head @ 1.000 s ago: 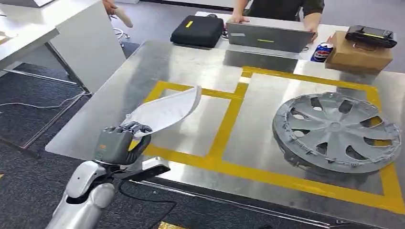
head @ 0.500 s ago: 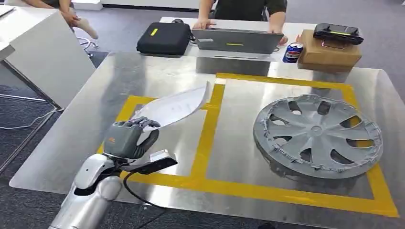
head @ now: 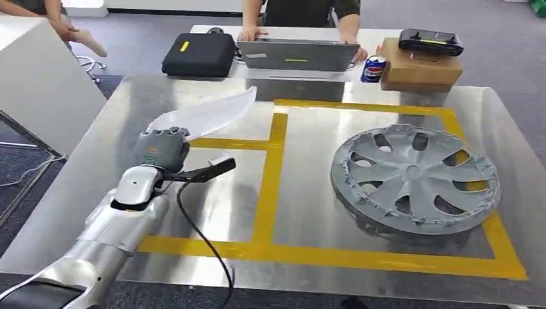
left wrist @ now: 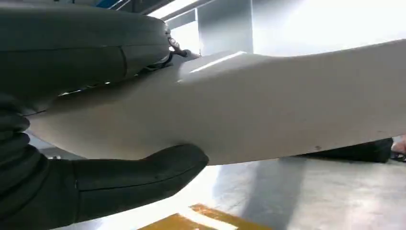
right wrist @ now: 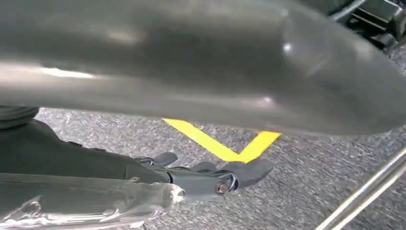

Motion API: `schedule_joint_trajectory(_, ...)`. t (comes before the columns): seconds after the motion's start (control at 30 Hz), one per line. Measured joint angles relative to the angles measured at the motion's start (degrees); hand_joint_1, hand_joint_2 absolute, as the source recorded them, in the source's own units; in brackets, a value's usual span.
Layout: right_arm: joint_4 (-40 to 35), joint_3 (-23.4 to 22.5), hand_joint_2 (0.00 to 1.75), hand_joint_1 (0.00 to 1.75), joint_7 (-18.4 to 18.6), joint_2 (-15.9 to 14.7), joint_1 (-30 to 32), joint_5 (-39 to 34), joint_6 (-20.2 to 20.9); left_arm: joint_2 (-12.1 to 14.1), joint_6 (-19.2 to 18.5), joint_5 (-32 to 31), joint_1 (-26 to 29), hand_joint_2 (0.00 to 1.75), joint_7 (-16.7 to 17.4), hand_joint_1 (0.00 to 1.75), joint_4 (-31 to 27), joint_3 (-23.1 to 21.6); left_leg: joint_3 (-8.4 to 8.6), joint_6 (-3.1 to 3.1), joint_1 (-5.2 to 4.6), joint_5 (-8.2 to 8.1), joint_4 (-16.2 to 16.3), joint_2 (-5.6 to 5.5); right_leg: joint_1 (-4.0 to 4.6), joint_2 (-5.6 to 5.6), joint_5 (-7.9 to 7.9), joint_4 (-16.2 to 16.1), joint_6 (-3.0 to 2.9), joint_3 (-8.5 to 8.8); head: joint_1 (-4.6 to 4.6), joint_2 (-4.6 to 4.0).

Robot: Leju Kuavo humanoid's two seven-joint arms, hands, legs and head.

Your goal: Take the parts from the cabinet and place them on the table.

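Left hand point(head: 161, 149) gripping narrow end of the white curved part point(head: 205, 114), thumb under and fingers over it in the left wrist view point(left wrist: 268, 108); part held above the metal table point(head: 309, 174), over the far-left corner of the yellow tape outline point(head: 267, 187). Grey wheel cover point(head: 415, 181) flat on the table in the right-hand taped box, well apart from the held part. Right hand point(right wrist: 210, 178) hanging low over grey carpet with a yellow floor mark point(right wrist: 222, 143); fingers partly seen, nothing in them, open or curled unclear.
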Motion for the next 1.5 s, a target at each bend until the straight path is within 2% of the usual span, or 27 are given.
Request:
schedule_joint_trajectory(0.03, 0.0, 0.0, 0.00, 0.00, 0.0, 0.0, 0.1, 0.1, 0.0, 0.4, 0.1, 0.0, -0.3, 1.75, 0.2, 1.75, 1.0, 0.0, 0.02, 0.12, -0.05, 0.08, 0.0, -0.02, 0.09, 0.03, 0.37, -0.1, -0.40, 0.06, -0.07, 0.00)
schedule_joint_trajectory(0.13, 0.0, 0.0, 0.00, 0.00, 0.0, 0.0, 0.1, 0.2, 0.0, 1.5, 0.4, 0.0, -0.8, 1.75, 1.6, 1.75, 3.2, 0.0, 0.01, 0.46, -0.17, 0.19, 0.0, -0.11, 0.05, -0.15, 0.58, -0.5, -0.01, 0.37, -0.04, 0.00)
schedule_joint_trajectory(0.2, 0.0, 0.0, 0.00, 0.00, 0.0, 0.0, 0.1, 0.5, 0.0, 2.5, 0.6, 0.0, -1.2, 1.75, 2.8, 1.75, 4.6, 0.0, 0.00, 0.60, -0.24, 0.16, 0.0, -0.11, -0.06, -0.15, 0.71, -0.8, 0.91, 0.50, -0.07, 0.00)
schedule_joint_trajectory(0.23, 0.0, 0.0, 0.00, 0.00, 0.0, 0.0, 0.1, 0.6, 0.0, 3.2, 0.7, 0.0, -1.5, 1.75, 3.3, 1.75, 5.5, 0.0, -0.03, 0.75, -0.26, 0.19, 0.0, -0.11, -0.12, -0.14, 0.72, -0.9, 1.68, 0.53, -0.04, 0.00)
schedule_joint_trajectory(0.37, 0.0, 0.0, 0.00, 0.00, 0.1, 0.0, 0.2, 0.7, 0.0, 5.3, 0.8, 0.0, -2.3, 1.75, 4.0, 1.75, 8.2, 0.0, -0.06, 0.83, -0.31, 0.23, 0.0, -0.11, -0.21, -0.14, 0.78, -1.1, 2.44, 0.53, -0.09, 0.00)
schedule_joint_trajectory(0.53, 0.0, 0.0, 0.00, 0.00, 0.3, 0.0, 0.5, 0.8, -0.1, 7.9, 1.5, 0.0, -2.2, 1.75, 1.6, 1.75, 10.9, 0.1, -0.04, 0.87, -0.21, 0.30, 0.0, -0.10, -0.15, -0.14, 0.78, -1.0, 2.47, 0.46, -0.09, 0.00)
schedule_joint_trajectory(0.7, 0.0, -0.1, 0.00, 0.00, 0.3, 0.0, 0.9, 0.8, -0.1, 9.0, 1.7, 0.0, -1.9, 1.75, 1.2, 1.75, 12.1, 0.1, -0.05, 0.79, -0.11, 0.36, 0.0, -0.11, -0.06, -0.13, 0.78, -0.9, 2.45, 0.36, -0.09, 0.00)
schedule_joint_trajectory(1.5, 0.0, -0.2, 0.00, 0.00, 0.2, 0.0, 0.9, 0.8, -0.1, 9.4, 1.5, 0.0, -1.9, 1.75, 0.8, 1.75, 13.9, 0.0, -0.07, 0.69, -0.05, 0.44, 0.0, -0.11, -0.01, -0.13, 0.82, -0.8, 2.39, 0.33, -0.09, 0.00)
